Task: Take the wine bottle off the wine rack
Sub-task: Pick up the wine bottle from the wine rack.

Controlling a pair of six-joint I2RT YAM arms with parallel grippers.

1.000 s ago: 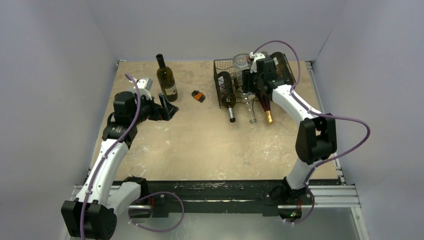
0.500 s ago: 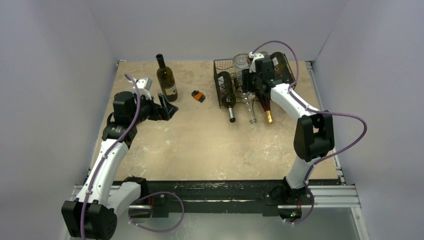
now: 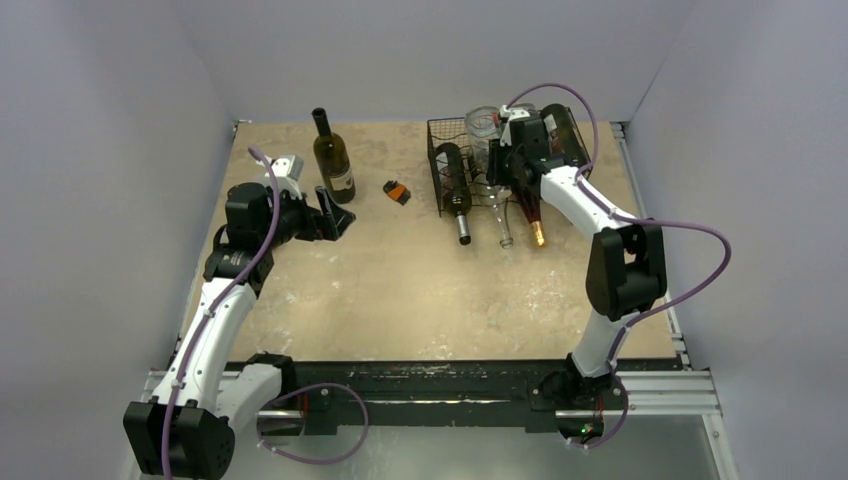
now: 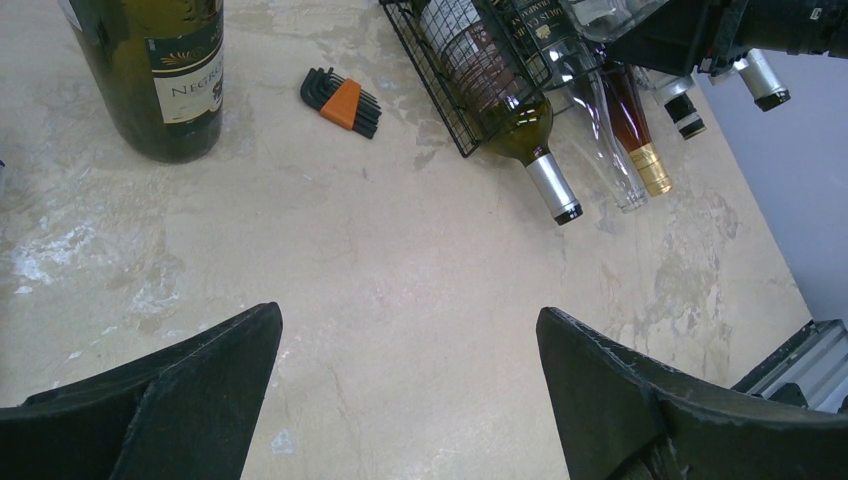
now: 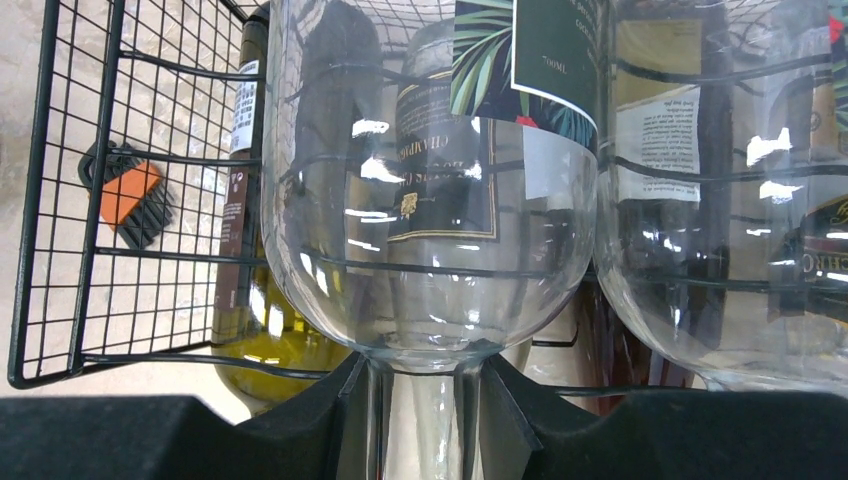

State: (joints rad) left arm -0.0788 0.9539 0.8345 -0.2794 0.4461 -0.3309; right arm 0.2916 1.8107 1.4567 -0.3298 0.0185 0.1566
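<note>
The right gripper (image 5: 420, 400) pinches the neck of a clear bottle (image 5: 420, 200), one finger on each side of the glass. Only the right wrist view shows this grip. From the top the gripper (image 3: 500, 165) is just a dark block over the rack (image 3: 437, 160).

The clear bottle lies on the upper tier, neck toward the arms. Through its glass the wrist view shows dark labelled bottles below, and a second clear bottle (image 5: 720, 200) lies just beside it.

The left wrist view shows three necks poking out of the rack's (image 4: 430, 70) lower tier: silver-capped (image 4: 553, 188), clear, and gold-foiled (image 4: 650, 165).

The right arm stretches to the back of the table (image 3: 420, 290), elbow raised near the right edge. The left arm is bent, and its gripper (image 3: 340, 222) is spread wide and points toward the rack.

A green bottle (image 3: 333, 160) stands upright just beside the left gripper. Hex keys (image 3: 398, 191) lie between it and the rack.
</note>
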